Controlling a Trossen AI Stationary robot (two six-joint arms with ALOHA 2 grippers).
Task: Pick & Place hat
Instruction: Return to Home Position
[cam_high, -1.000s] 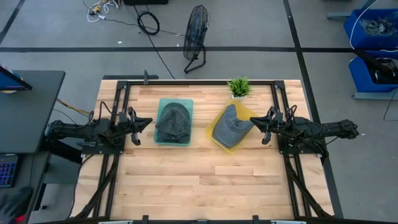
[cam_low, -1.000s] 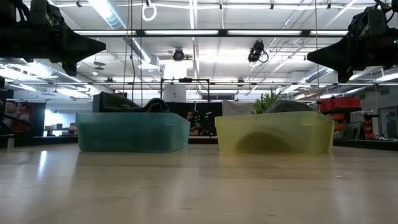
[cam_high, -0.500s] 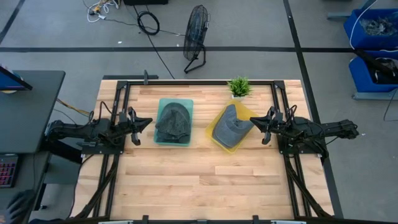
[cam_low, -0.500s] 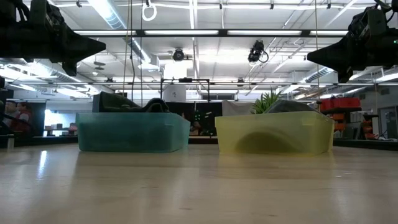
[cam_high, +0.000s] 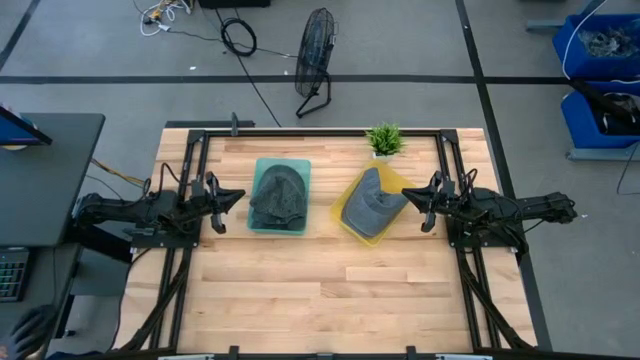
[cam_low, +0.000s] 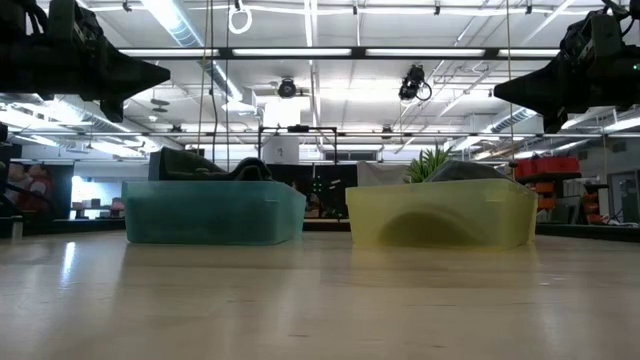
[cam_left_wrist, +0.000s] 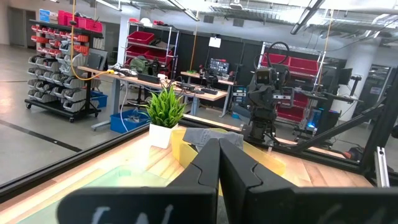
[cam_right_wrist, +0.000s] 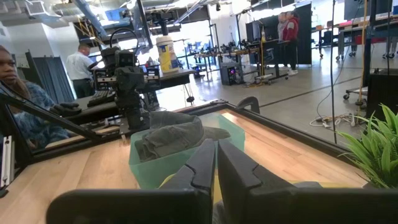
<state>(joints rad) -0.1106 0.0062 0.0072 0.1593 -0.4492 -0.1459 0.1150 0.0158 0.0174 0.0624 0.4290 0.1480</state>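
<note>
Low view: you get only the tops of the 2 caps (cam_low: 215, 168) clear above the teal basket (cam_low: 210, 215) and yellow basket (cam_low: 440, 215) walls.

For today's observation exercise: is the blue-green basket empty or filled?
Filled: a dark grey cap lies inside the blue-green basket, rising above its rim in the low view.

A robotics lab in an industrial hall: a framed pale wooden worktop (cam_high: 300, 290) stands on tape-marked grey concrete floor (cam_high: 100, 50). Racks of red plastic bins (cam_left_wrist: 149, 38), computer desks (cam_left_wrist: 208, 90) and ceiling strip lights (cam_low: 330, 52) lie beyond.
</note>
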